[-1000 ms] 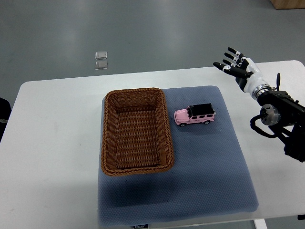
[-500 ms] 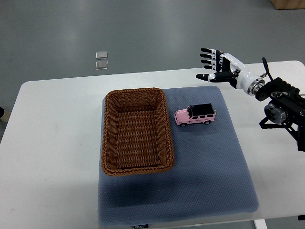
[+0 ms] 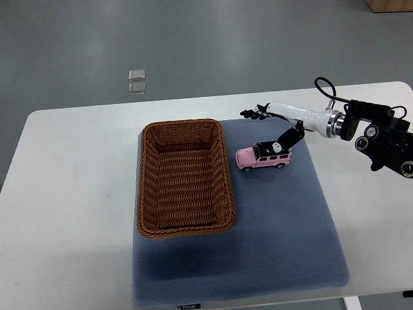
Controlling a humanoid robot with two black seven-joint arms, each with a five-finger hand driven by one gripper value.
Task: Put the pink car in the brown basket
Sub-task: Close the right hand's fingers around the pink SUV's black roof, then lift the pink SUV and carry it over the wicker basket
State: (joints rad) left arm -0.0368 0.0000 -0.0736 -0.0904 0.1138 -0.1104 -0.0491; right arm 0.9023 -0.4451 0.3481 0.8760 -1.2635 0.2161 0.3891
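Pink car (image 3: 263, 155): a pink toy off-roader with a black roof, set on its wheels on the blue mat, just beside the basket's right wall and outside it; its nose is turned toward the basket.

Brown basket (image 3: 184, 177): a rectangular wicker basket, placed on the left part of the mat with its long side running away from the robot; only its woven floor is seen inside.

Right hand (image 3: 274, 126): brought in from the right edge on a white forearm, held flat above the car; the fingers (image 3: 257, 114) are spread wide beyond the car's far side, while the thumb is lowered to the black roof. Contact with the roof cannot be judged for certain; nothing is grasped.

Left hand: not seen in the top view.

Blue mat (image 3: 277, 239): a textured mat laid across the middle of the table, bearing both basket and car; its near end is bare.

Table (image 3: 71, 194): a white top with rounded corners, bare to the left of the mat.

Floor items (image 3: 137, 82): two small clear square pieces, lying on the grey floor beyond the table's far edge, well apart from the work.

Obstructions: between car and basket only the basket's raised right rim is found.
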